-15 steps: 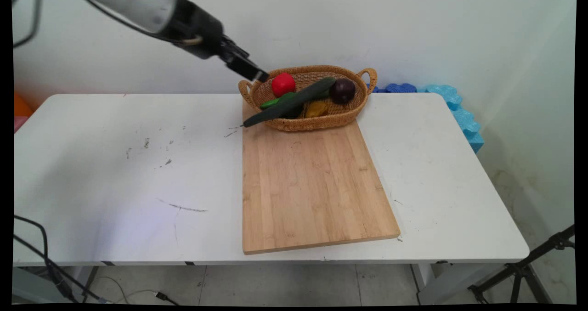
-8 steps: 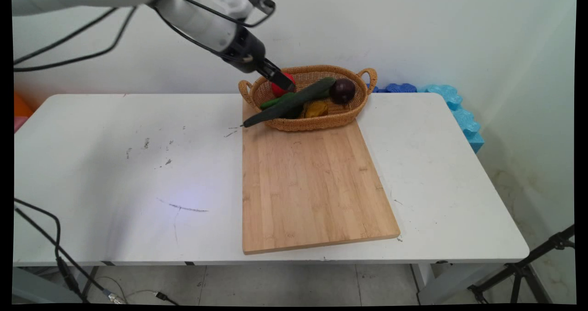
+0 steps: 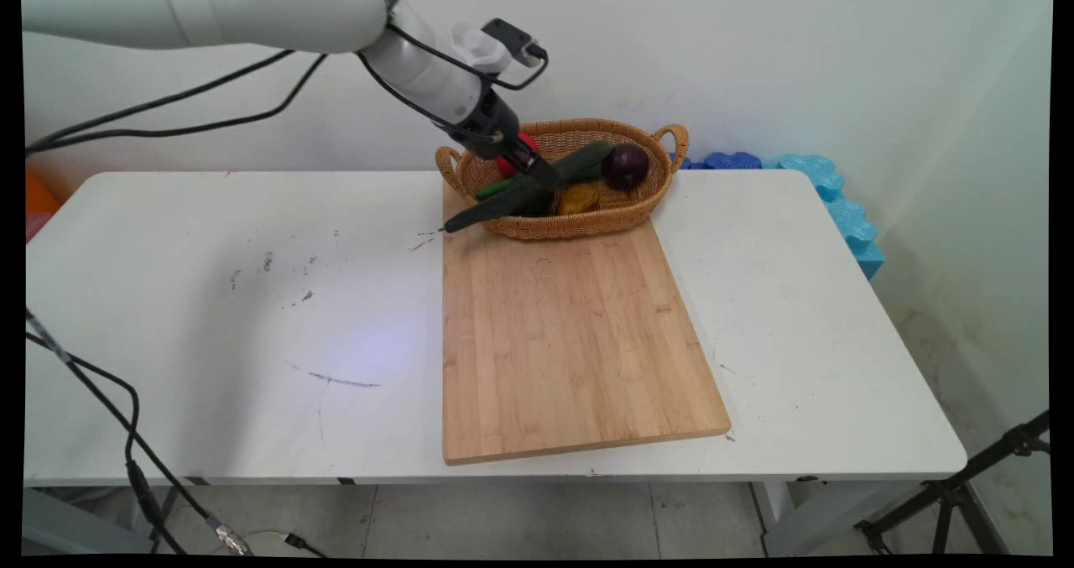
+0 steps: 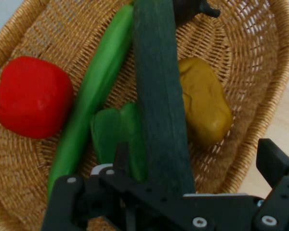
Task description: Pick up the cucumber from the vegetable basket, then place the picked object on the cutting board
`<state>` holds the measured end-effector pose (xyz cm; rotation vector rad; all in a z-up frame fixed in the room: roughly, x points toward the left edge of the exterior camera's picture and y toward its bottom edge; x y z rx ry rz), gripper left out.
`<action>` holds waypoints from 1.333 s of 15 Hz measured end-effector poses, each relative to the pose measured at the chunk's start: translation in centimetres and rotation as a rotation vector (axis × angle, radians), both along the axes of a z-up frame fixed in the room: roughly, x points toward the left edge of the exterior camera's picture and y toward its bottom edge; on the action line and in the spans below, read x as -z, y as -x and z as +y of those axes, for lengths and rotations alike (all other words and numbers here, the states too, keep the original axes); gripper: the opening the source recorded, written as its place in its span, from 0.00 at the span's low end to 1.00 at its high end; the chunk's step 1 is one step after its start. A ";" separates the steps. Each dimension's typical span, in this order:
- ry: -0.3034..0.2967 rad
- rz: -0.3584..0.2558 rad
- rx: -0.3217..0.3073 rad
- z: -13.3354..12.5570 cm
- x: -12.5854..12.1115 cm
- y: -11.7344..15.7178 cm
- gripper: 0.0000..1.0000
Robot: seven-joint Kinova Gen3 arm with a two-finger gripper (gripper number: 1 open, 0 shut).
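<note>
Two fingers of the hand (image 4: 192,192) are spread wide astride the cucumber (image 4: 159,96) in the wicker basket (image 3: 579,224), nothing gripped; it's best centred clear of the green pepper (image 4: 118,132).

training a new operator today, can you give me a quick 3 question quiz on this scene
1. True or false: the long dark green cucumber sticks out over the rim of the wicker basket onto the wooden board.
2. Multiple choice: which item in the basket does the pincer straddle? A) red pepper B) cucumber C) yellow-brown potato
3. Fill in: the dark purple item lies at the basket's ____ end in the main view.

Key: 1 true; 2 B; 3 right
</note>
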<state>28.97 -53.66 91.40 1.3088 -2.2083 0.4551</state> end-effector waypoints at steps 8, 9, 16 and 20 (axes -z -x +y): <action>-0.024 -0.022 -0.027 -2.5 2.5 1.2 1.00; -0.026 -0.024 -0.030 -2.6 2.6 1.2 1.00; -0.026 -0.038 -0.030 -3.8 3.5 1.5 0.00; -0.014 -0.044 -0.016 -3.8 3.2 1.8 0.00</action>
